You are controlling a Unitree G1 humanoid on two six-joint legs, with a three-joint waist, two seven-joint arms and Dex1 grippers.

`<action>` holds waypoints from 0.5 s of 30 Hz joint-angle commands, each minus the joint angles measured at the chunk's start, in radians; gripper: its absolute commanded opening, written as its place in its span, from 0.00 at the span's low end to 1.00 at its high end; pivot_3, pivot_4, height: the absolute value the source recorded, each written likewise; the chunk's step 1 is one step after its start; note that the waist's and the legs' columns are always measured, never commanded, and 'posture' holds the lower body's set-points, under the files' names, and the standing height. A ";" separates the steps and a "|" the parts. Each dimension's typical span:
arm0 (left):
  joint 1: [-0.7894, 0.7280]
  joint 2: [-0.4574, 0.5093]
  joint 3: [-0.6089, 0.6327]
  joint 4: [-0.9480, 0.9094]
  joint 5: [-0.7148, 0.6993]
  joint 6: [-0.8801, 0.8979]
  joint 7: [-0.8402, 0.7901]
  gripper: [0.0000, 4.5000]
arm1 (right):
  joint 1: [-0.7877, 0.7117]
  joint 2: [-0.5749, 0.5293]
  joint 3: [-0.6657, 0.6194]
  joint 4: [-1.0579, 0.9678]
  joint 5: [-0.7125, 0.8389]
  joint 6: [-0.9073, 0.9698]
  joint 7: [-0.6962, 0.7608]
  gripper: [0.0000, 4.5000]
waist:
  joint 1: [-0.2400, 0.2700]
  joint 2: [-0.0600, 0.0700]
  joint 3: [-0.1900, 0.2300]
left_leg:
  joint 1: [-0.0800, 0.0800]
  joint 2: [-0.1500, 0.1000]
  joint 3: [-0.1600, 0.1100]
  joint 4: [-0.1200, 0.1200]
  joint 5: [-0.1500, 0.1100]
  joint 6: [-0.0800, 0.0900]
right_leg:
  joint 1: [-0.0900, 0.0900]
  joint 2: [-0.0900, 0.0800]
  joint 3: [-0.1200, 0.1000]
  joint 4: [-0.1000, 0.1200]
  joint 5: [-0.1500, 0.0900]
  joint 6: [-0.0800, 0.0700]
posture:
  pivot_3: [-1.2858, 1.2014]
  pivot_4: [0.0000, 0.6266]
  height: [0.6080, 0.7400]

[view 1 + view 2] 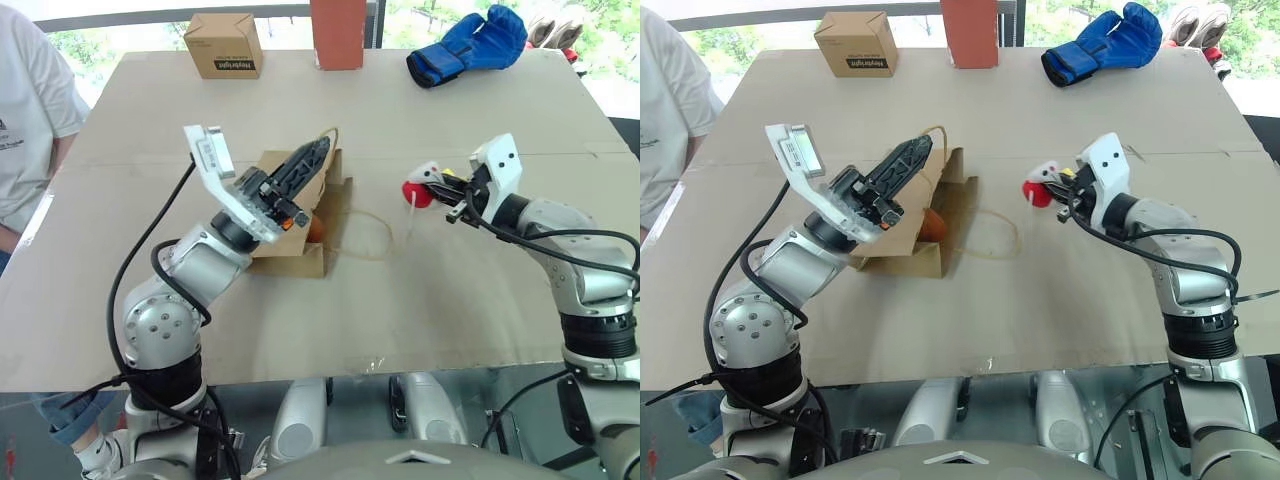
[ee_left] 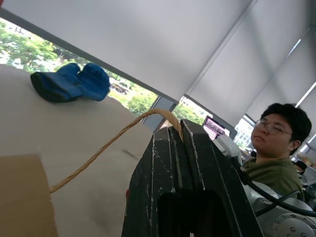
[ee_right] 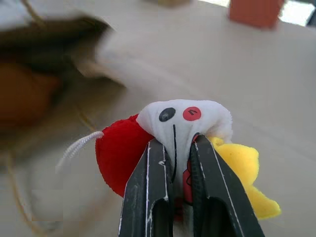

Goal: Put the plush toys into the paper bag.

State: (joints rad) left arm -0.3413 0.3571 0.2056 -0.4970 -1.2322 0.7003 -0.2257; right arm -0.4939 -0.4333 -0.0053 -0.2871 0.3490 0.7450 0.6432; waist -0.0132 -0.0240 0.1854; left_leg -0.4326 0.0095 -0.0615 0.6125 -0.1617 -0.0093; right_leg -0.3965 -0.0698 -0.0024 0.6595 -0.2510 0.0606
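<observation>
The brown paper bag [image 1: 292, 262] lies on its side at mid-table, mouth toward the right. My left gripper [image 1: 319, 152] is shut on one twisted handle [image 2: 108, 143] and holds the upper edge of the mouth up. The orange-brown plush toy [image 1: 316, 228] rests just inside the mouth. The bag's other handle [image 1: 375, 236] lies looped on the table. To the right of the bag, my right gripper [image 3: 175, 143] is shut on the white doll [image 1: 421, 190], held above the table. The doll's red end points toward the bag and its yellow crown [image 3: 242, 160] sits on the far side.
A blue boxing glove [image 1: 470, 45] lies at the far right. A small printed cardboard box [image 1: 223, 45] and an orange-red block [image 1: 338, 32] stand along the far edge. A person in a white shirt [image 1: 30, 110] stands by the table's left edge, and another person [image 2: 276, 143] sits behind.
</observation>
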 commanded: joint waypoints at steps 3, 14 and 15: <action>-0.043 0.005 -0.004 0.008 -0.034 0.000 -0.031 0.00 | -0.016 0.097 0.096 -0.073 0.006 0.010 -0.070 0.00 | 0.001 0.000 0.000 | -0.001 -0.001 0.000 0.000 0.000 0.000 | 0.000 -0.001 0.000 -0.001 0.000 0.000 | 0.52 0.24 0.81; -0.070 0.007 -0.029 -0.005 -0.051 0.014 -0.015 0.00 | -0.069 0.298 0.325 0.064 -0.054 -0.140 -0.043 0.00 | -0.001 0.000 0.000 | 0.000 -0.001 0.000 0.000 0.000 0.000 | 0.000 -0.001 0.000 -0.001 0.001 0.001 | 0.52 0.24 0.81; -0.071 0.006 -0.031 -0.006 -0.051 0.015 -0.013 0.00 | -0.073 0.312 0.336 0.080 -0.057 -0.155 -0.038 0.00 | -0.001 0.000 0.000 | 0.000 -0.001 0.000 0.000 0.000 0.000 | 0.000 0.000 0.000 -0.001 0.001 0.001 | 0.52 0.24 0.81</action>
State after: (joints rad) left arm -0.3955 0.3629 0.1817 -0.4673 -1.2622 0.7158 -0.2379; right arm -0.5470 -0.1373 0.3188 -0.2034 0.2890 0.6309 0.5907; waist -0.0142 -0.0241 0.1854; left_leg -0.4327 0.0088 -0.0619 0.6122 -0.1616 -0.0095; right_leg -0.3969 -0.0701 -0.0021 0.6592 -0.2502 0.0615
